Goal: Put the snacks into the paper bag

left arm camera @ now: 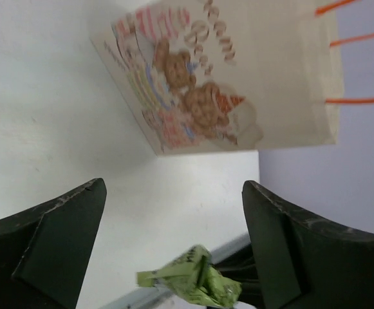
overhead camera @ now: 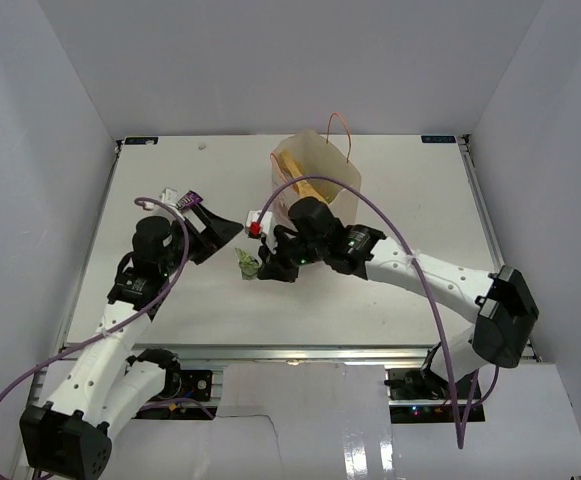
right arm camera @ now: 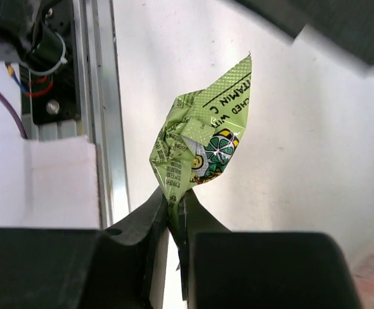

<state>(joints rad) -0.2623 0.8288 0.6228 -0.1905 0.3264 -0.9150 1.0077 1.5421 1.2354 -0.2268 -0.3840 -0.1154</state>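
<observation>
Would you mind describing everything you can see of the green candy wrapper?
The green candy wrapper is a crumpled, glossy foil-like sachet with dark print and a lime-slice picture. The right gripper pinches one end, the rest jutting beyond it, seemingly clear of the table and apart from the paper bag.

So the white desk (overhead camera: 410, 200) has the cream paper bag (overhead camera: 322, 172) standing toward its far middle. A purple wrapper (overhead camera: 187, 197) lies out at the far left, and a small white-and-red fitting on the right arm (overhead camera: 259, 222) sits just left of the bag.
</observation>
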